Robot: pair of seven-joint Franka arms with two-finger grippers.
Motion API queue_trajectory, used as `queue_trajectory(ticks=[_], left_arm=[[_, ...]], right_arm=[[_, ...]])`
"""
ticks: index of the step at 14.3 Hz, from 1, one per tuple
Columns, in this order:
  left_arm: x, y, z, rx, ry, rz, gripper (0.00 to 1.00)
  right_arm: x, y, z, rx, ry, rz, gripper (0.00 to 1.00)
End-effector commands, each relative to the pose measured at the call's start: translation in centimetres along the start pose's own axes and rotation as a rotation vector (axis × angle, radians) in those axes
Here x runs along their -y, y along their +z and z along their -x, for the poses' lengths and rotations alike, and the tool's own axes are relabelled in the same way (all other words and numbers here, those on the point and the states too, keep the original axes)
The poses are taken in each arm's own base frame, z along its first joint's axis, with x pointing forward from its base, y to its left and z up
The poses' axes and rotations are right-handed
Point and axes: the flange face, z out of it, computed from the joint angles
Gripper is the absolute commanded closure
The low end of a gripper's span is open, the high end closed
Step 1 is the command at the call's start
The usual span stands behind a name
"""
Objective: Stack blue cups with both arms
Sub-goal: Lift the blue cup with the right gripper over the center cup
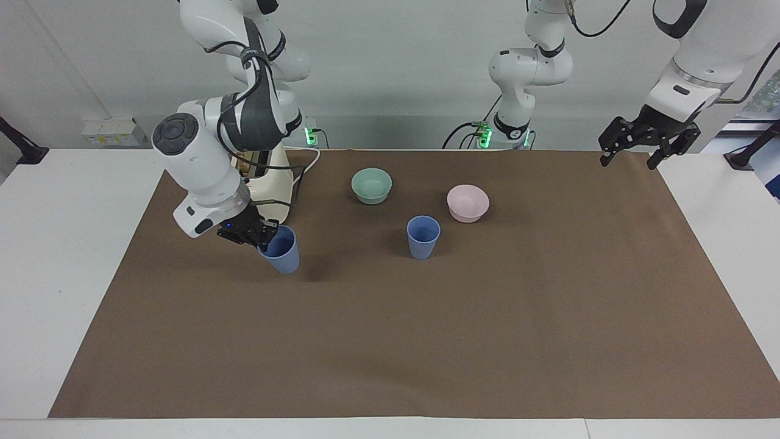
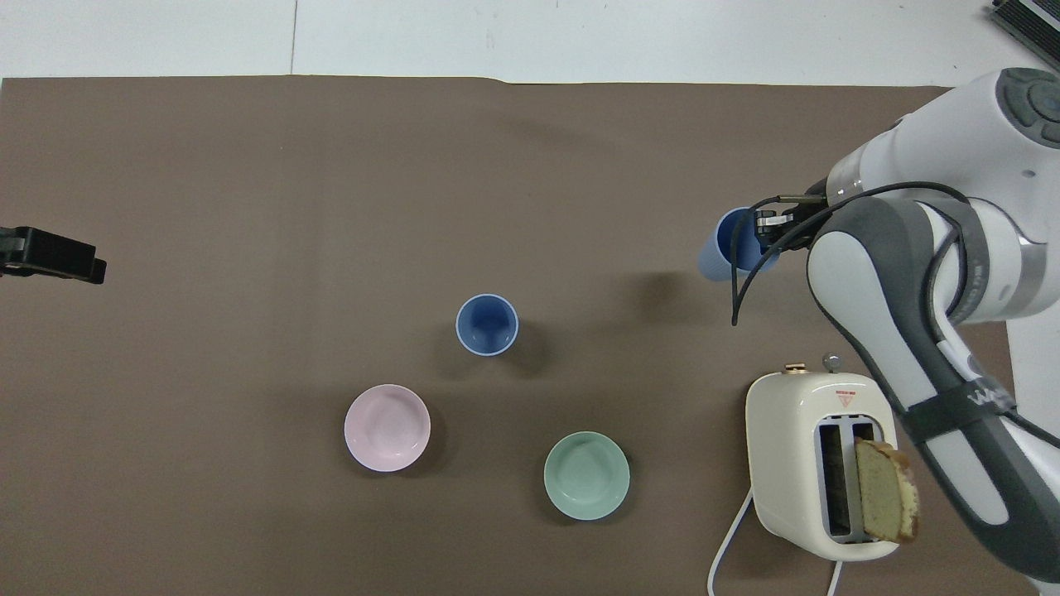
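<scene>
One blue cup [image 1: 423, 236] stands upright on the brown mat near the table's middle, also seen in the overhead view [image 2: 487, 324]. My right gripper [image 1: 261, 236] is shut on the rim of the second blue cup [image 1: 281, 252] and holds it tilted, a little above the mat, toward the right arm's end; its shadow lies under it. In the overhead view this cup [image 2: 722, 248] hangs from the right gripper [image 2: 766, 232]. My left gripper [image 1: 627, 161] is open and empty, waiting in the air over the mat's edge at the left arm's end [image 2: 51, 256].
A pink bowl [image 1: 468, 202] and a mint-green bowl [image 1: 372, 185] sit nearer to the robots than the standing cup. A cream toaster [image 2: 795, 463] holding a bread slice [image 2: 884, 490] stands under the right arm. The brown mat [image 1: 426, 341] covers the table.
</scene>
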Motion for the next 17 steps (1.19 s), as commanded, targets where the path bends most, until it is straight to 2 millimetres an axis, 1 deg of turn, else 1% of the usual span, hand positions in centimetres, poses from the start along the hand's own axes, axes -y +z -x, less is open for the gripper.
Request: queue_trajectory(ticks=[1, 2, 3, 5, 6, 7, 9, 10, 12, 13, 15, 17], left_arm=[[0.2, -0.6, 0.0, 0.004, -0.007, -0.013, 0.0], [0.2, -0.5, 0.0, 0.005, -0.007, -0.013, 0.0], [0.2, -0.5, 0.0, 0.005, -0.007, -0.013, 0.0], [0.3, -0.5, 0.0, 0.005, -0.009, -0.013, 0.0], [0.2, -0.5, 0.0, 0.005, -0.007, -0.013, 0.0], [0.2, -0.5, 0.0, 0.005, -0.007, -0.013, 0.0], [0.2, -0.6, 0.0, 0.004, -0.007, -0.013, 0.0], [0.2, -0.5, 0.0, 0.006, -0.007, -0.014, 0.0], [0.2, -0.5, 0.0, 0.005, -0.009, -0.013, 0.0], [0.2, -0.6, 0.0, 0.004, -0.007, -0.013, 0.0], [0.2, -0.5, 0.0, 0.005, -0.007, -0.013, 0.0], [0.2, -0.5, 0.0, 0.005, -0.007, -0.013, 0.0]], right_arm=[[7.4, -1.9, 1.5, -0.004, 0.054, -0.041, 1.0], [11.1, -1.9, 2.2, -0.014, 0.063, -0.046, 1.0], [13.9, -2.4, 2.4, -0.031, 0.084, -0.059, 1.0], [17.8, -3.1, 3.1, -0.053, 0.074, -0.084, 1.0], [20.6, -3.2, 4.3, -0.069, 0.038, -0.097, 1.0], [22.8, -3.2, 5.4, -0.078, 0.007, -0.104, 1.0], [26.4, -3.1, 7.9, -0.071, -0.057, -0.11, 1.0], [27.1, -2.8, 8.5, -0.067, -0.068, -0.112, 1.0], [28.7, -1.4, 9.6, -0.051, -0.093, -0.103, 1.0], [28.4, -0.6, 9.6, -0.043, -0.09, -0.095, 1.0], [28.0, -0.3, 9.5, -0.038, -0.087, -0.09, 1.0], [27.9, 1.2, 9.5, -0.03, -0.091, -0.085, 1.0]])
